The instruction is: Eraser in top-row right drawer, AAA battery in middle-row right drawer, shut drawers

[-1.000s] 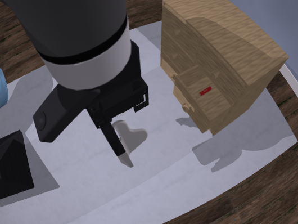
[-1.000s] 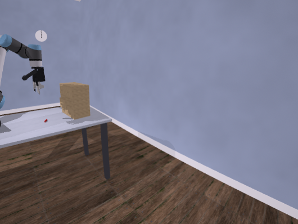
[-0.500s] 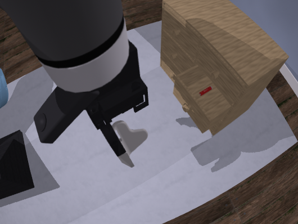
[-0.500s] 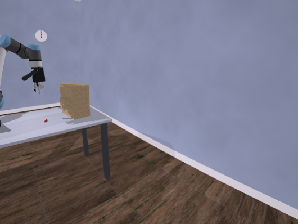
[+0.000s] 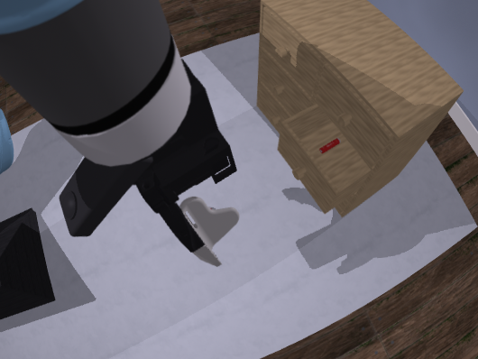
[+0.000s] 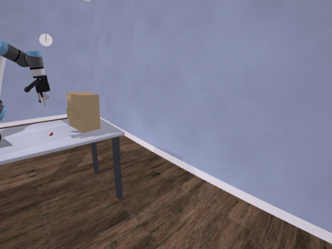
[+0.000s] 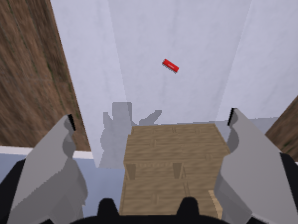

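Well, my claw is released and grasps nothing, with one red piece in a drawer and another on the table.

From the top, my claw (image 5: 221, 237) (image 6: 42, 102) (image 7: 150, 112) hangs over the pale table (image 5: 271, 289) (image 6: 34, 142) (image 7: 165, 30), in front of the wooden chest (image 5: 361, 59) (image 6: 89, 112) (image 7: 172, 145). The chest's right middle drawer (image 5: 311, 177) stands pulled out, and on its floor lies a small red cylinder, which I take for the battery (image 5: 329, 145). It lies slanted and apart from the drawer's sides. The right drawer above is shut over it. Near the left edge is a black object (image 5: 27, 266) that I cannot name.

From outside, I see my arm (image 6: 36, 62) reaching in high, the claw pointing down, well above the table and apart from the chest. The chest stands upright near the table's end. A small red piece, by its look the eraser (image 6: 51, 134) (image 7: 170, 65), lies on the table in front of the chest. A round clock (image 6: 46, 40) hangs on the wall behind.

From my wrist, my two grey fingers stand wide apart at either side. The eraser lies slanted on the table beyond them, touching neither, and the chest shows between them, lower in view.
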Robot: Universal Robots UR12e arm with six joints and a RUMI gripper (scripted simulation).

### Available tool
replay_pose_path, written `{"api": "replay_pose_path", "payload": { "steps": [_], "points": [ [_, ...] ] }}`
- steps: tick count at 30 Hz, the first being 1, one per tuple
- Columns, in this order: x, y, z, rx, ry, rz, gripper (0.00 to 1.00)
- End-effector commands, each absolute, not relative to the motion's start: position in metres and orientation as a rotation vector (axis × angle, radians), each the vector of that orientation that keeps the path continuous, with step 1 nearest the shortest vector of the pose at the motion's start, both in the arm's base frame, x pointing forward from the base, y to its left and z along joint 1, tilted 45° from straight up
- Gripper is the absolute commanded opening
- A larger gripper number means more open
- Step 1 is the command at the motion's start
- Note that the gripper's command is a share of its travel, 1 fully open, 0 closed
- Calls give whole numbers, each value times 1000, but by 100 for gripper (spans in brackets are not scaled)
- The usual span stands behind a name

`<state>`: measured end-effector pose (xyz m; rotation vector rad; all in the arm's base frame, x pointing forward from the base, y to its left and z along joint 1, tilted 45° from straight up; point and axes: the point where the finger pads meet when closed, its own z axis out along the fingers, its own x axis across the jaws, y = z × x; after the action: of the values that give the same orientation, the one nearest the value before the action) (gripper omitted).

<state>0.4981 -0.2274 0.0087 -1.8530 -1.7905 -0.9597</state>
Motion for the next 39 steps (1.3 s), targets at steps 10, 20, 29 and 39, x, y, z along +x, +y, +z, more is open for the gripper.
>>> {"api": "replay_pose_path", "payload": {
  "steps": [10, 20, 29, 39],
  "points": [
    [513, -218, -1, -1949, -1760, -1133, 100],
    [524, -210, -8, -2021, -1726, -1276, 100],
    [537, -200, -17, -2097, -1679, -1438, 100],
    [548, -193, -24, -2154, -1634, -1568, 100]
  ]
}}
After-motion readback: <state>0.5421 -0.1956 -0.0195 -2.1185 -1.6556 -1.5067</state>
